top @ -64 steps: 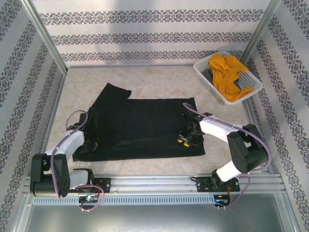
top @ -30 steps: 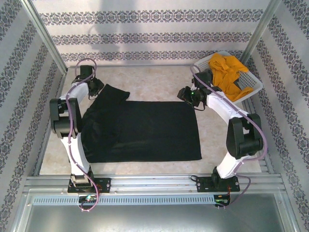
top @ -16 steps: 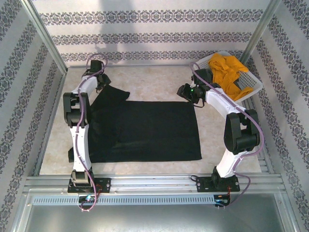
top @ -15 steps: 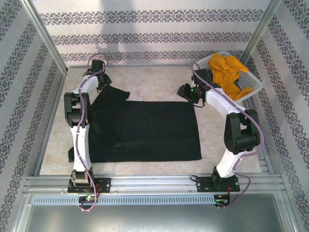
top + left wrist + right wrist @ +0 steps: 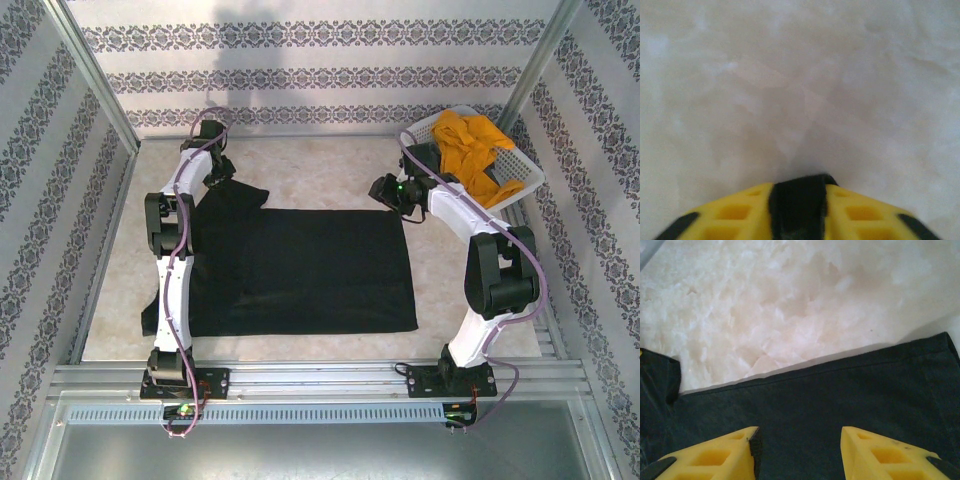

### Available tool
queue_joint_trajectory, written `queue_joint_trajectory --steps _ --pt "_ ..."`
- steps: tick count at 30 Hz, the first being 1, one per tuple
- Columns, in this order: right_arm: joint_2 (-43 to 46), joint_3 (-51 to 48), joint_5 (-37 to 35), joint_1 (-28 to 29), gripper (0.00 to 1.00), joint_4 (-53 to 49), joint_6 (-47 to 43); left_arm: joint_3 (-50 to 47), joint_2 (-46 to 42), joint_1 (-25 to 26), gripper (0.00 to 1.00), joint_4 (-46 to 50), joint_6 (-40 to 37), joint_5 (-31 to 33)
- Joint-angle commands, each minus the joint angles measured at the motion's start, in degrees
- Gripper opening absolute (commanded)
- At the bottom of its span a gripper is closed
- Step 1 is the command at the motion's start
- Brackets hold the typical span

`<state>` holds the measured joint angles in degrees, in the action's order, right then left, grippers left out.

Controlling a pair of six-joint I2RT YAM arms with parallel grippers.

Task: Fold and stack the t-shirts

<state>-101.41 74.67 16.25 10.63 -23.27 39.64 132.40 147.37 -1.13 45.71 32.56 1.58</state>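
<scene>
I see the marble counter [image 5: 320, 165] carrying the black t-shirt [image 5: 310, 270], spread flat with one sleeve at the far left. In the white basket [image 5: 421, 150] at far right the mustard-yellow t-shirt [image 5: 470, 145] lies bunched. My right end effector [image 5: 799, 430] hangs spread apart over the black shirt's far right corner. The left end effector [image 5: 799, 186] is closing on black cloth at the sleeve.
</scene>
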Motion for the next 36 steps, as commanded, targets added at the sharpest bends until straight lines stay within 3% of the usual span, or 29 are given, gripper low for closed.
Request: queue_joint_trajectory --steps 1,3,5,9,14,23,36 --pt "1.47 -2.61 -2.31 -0.09 0.46 0.85 2.36 1.23 2.56 -0.28 0.2 6.72 -1.81 -0.1" --pt "2.0 -3.59 -4.41 -0.09 0.46 0.81 3.4 1.24 2.11 -0.19 0.13 7.28 -2.57 0.21" --pt "2.84 -4.99 -8.59 -0.14 0.46 0.81 5.12 0.81 0.7 -0.06 0.0 7.52 -3.01 1.39" --pt "4.15 -8.2 -18.69 -0.09 0.45 2.61 9.37 -4.57 -6.35 0.54 0.0 4.68 -1.88 3.4" --pt "0.25 -5.68 -27.5 0.55 0.43 0.83 14.83 -21.74 -18.92 0.77 0.0 -4.1 2.1 3.31" --pt "-11.02 3.72 -25.34 -0.1 0.4 -1.98 14.47 -42.18 -31.13 -0.84 0.0 -14.54 3.14 -4.34" --pt "-21.0 16.23 -24.42 0.52 0.39 -12.57 14.49 -44.9 -35.02 -1.17 0.0 -15.85 4.09 -10.1"
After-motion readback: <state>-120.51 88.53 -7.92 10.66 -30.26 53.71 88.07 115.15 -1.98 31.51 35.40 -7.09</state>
